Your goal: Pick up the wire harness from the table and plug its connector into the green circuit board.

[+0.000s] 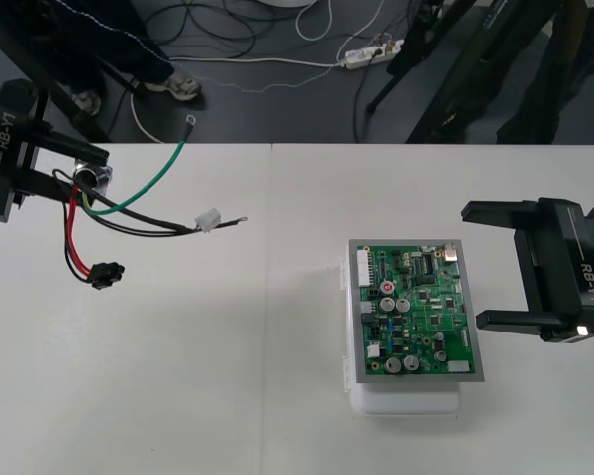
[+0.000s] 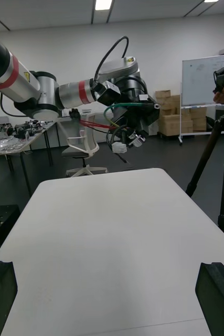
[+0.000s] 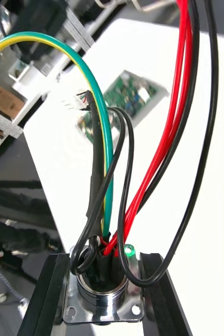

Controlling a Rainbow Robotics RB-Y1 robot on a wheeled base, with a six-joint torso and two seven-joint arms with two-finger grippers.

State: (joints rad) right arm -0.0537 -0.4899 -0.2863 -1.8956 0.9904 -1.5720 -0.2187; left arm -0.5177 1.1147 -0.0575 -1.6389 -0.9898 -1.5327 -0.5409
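**One harness in the left gripper, right gripper wide beside the board**

The left gripper point(image 1: 87, 168) sits at the upper left of the frame, near the table's point(image 1: 228, 386) far edge. It is closed on the wire harness point(image 1: 129, 213) at its round metal socket point(image 1: 94, 180). In the left wrist view the two black fingers point(image 3: 51, 294) press against the socket's point(image 3: 104, 299) flange from either side, and the wires rise out of its top.

From the socket the red wires point(image 1: 74, 237) loop downward to the small black plug point(image 1: 105, 273), which hangs loose below the gripper, left of the frame's centre. The green wire point(image 1: 144, 188) arcs up toward the dark floor strip and ends in a ring terminal point(image 1: 191, 121). Thin black wires run right to a small white connector point(image 1: 209, 220). In the right wrist view the harness point(image 2: 123, 137) dangles from the left gripper, clear of the table's far end.

The green circuit board point(image 1: 413, 312) lies on its white base point(image 1: 406, 404) at the lower right of the frame, well apart from the plug. Nothing from the harness is plugged into it.

The right gripper point(image 1: 472, 265) is at the right edge of the frame, just beside the board. Its fingers point(image 1: 500, 320) are spread wide with nothing between them.
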